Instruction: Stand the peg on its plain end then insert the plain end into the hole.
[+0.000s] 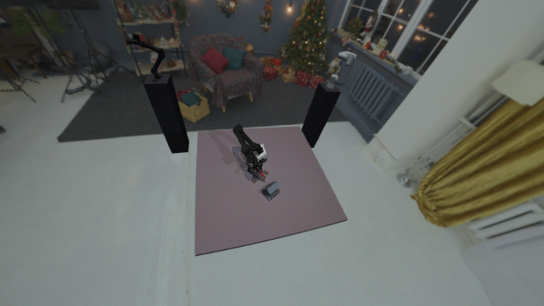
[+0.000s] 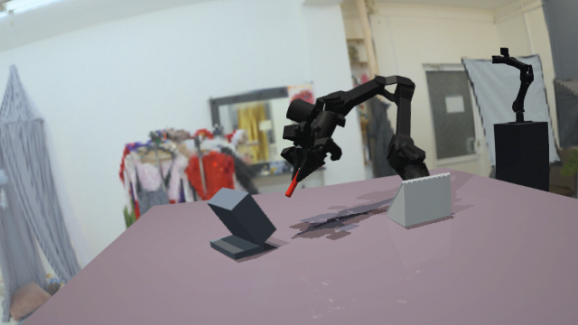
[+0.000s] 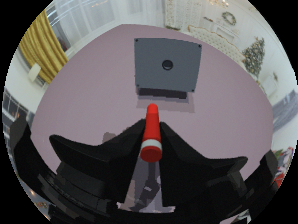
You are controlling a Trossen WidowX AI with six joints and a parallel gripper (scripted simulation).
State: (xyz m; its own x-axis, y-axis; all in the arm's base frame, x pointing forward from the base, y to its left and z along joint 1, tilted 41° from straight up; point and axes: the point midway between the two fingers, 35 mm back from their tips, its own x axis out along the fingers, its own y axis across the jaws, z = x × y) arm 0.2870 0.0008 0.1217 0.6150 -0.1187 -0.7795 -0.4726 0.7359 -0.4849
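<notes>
My gripper point(image 2: 296, 173) point(image 3: 152, 124) is shut on the red peg point(image 2: 292, 187) point(image 3: 153, 120) and holds it above the table point(image 2: 343, 280) point(image 3: 220, 120). The peg is tilted, its plain end pointing down and toward the panel. Its white band point(image 3: 151, 144) is at the end nearer the wrist camera. The sloped grey panel point(image 1: 270, 189) point(image 2: 244, 217) point(image 3: 150, 55) stands in front of the gripper, its face tilted up toward the arm. The hole point(image 3: 167, 65) is near the middle of the face; the peg is outside it, with a gap between them. In the top view the peg is small beside the fingers.
A light grey wedge-shaped block point(image 1: 261, 152) point(image 2: 426, 200) stands close to the arm's base. The panel rests on a low dark foot point(image 2: 237, 246). Two black pedestals point(image 1: 167, 115) point(image 1: 320, 115) with other arms stand off the table.
</notes>
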